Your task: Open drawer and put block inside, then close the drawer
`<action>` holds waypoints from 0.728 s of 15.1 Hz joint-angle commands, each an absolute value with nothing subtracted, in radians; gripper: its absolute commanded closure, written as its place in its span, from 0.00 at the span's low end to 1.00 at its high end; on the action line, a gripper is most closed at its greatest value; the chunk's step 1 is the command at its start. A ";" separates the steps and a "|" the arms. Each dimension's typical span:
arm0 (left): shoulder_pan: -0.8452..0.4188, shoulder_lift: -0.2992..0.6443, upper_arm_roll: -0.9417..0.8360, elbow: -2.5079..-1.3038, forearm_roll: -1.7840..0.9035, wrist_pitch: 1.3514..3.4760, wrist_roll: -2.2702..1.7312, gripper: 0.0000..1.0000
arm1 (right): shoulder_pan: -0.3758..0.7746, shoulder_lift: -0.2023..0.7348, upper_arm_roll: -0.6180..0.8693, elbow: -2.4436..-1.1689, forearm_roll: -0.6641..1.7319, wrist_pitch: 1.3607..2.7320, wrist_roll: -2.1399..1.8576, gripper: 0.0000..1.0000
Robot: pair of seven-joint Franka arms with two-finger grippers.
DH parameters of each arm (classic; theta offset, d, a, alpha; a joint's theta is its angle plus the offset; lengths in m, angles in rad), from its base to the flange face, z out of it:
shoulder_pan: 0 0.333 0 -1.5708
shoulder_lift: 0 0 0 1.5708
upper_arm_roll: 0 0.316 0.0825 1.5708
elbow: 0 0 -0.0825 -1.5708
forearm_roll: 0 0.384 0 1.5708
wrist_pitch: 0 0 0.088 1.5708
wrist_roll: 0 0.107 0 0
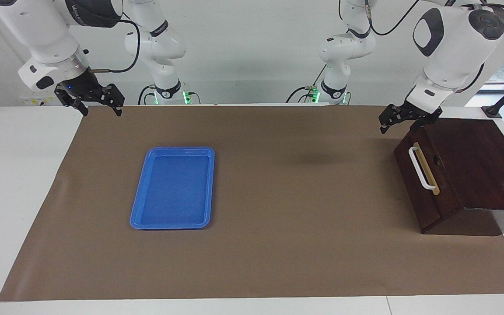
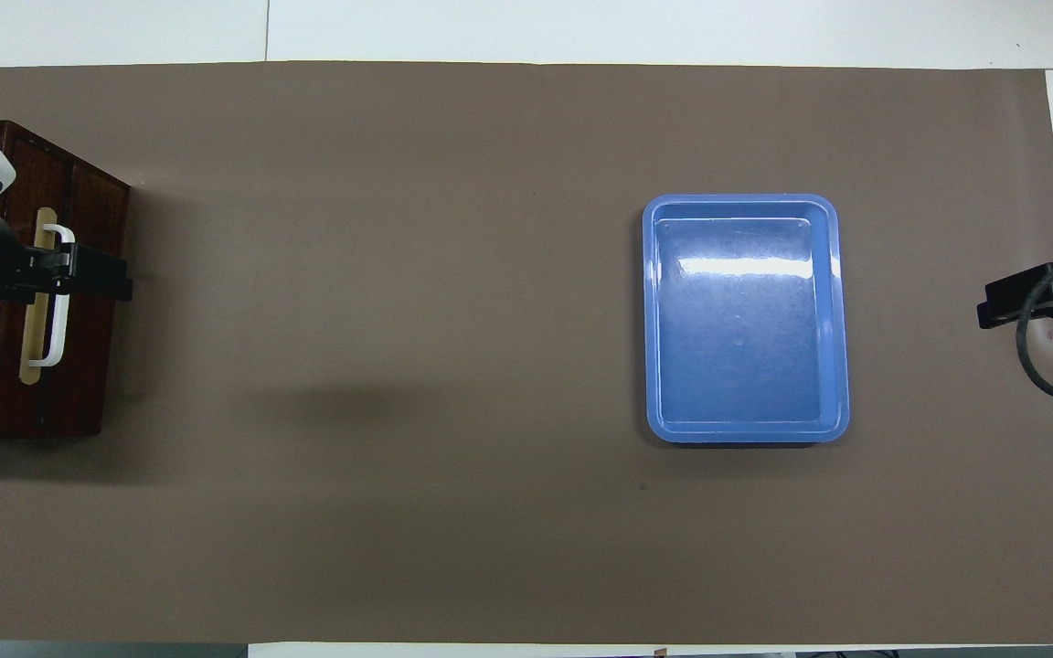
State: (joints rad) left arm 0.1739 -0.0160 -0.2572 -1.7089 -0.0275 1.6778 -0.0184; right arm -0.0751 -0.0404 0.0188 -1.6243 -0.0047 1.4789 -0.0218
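Dark brown wooden drawer (image 1: 425, 175) with its white bar handle (image 1: 420, 167) is sitting shut in its cabinet at the left arm's end. I am holding my left gripper (image 1: 398, 123) unclenched over its upper front edge. My right gripper (image 1: 99, 107) is waiting, released, at the mat's other end. At three o'clock from the drawer front, overhead, a flat blue plastic tray (image 2: 746, 208) is lying.
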 commanded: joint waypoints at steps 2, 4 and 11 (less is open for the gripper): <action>0.161 -0.018 -0.247 -1.712 -0.035 1.704 -0.020 0.00 | -0.083 -0.058 0.023 -1.641 -0.015 1.471 -0.044 0.00; 0.128 -0.021 -0.197 -1.712 -0.035 1.701 -0.017 0.00 | -0.081 -0.058 0.023 -1.641 -0.015 1.471 -0.044 0.00; 0.003 -0.023 -0.080 -1.704 -0.035 1.686 -0.026 0.00 | -0.081 -0.058 0.025 -1.641 -0.015 1.471 -0.044 0.00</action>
State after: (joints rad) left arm 0.0546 -0.0159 -0.1218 -1.7085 -0.0275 1.6911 -0.0180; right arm -0.0751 -0.0404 0.0188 -1.6243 -0.0047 1.4789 -0.0218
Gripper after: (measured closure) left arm 0.000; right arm 0.000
